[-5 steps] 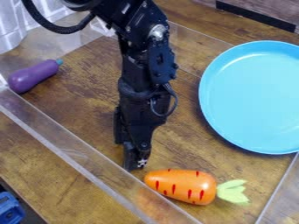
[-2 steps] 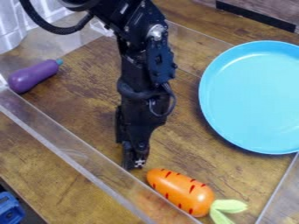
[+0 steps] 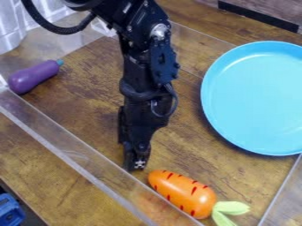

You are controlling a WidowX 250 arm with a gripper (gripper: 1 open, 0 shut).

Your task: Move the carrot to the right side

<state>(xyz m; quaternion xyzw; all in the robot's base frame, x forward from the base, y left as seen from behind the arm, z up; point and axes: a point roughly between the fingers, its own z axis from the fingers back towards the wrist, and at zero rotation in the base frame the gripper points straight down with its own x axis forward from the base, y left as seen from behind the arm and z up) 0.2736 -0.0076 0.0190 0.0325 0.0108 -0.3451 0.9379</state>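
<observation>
One carrot (image 3: 182, 192), orange and glossy with short dark stripes, lay at the near edge of the wooden surface, toward the lower right of the view. Its body slanted down to the right, ending in one pale green leafy top (image 3: 229, 210) close to the bottom border.

One black arm (image 3: 145, 48) came in from the top, its single gripper (image 3: 138, 161) pointing down beside the carrot's blunt orange end, on the left. State of the fingers: could not tell whether released or clenched; they were dark, seen nearly end-on and bunched together. The carrot lay outside them.

One eggplant toy (image 3: 34, 77), purple with a small green tip, at the left, well apart from the carrot. One round plate or shallow bowl (image 3: 256, 97), bright blue with a paler rim, at the right, cut by the border. One blue object (image 3: 11, 210) in the lower left corner, only partly in view; kind not clear.

Surface: brown wood-look board (image 3: 71, 106), grain visible. A clear, see-through wall (image 3: 73, 152) ran diagonally across the lower left, with more of the wood tone beyond it. Whitish, shiny material in the upper left corner; a darker brown wooden strip along the upper right. One black cable (image 3: 48, 25) looped near the arm.
</observation>
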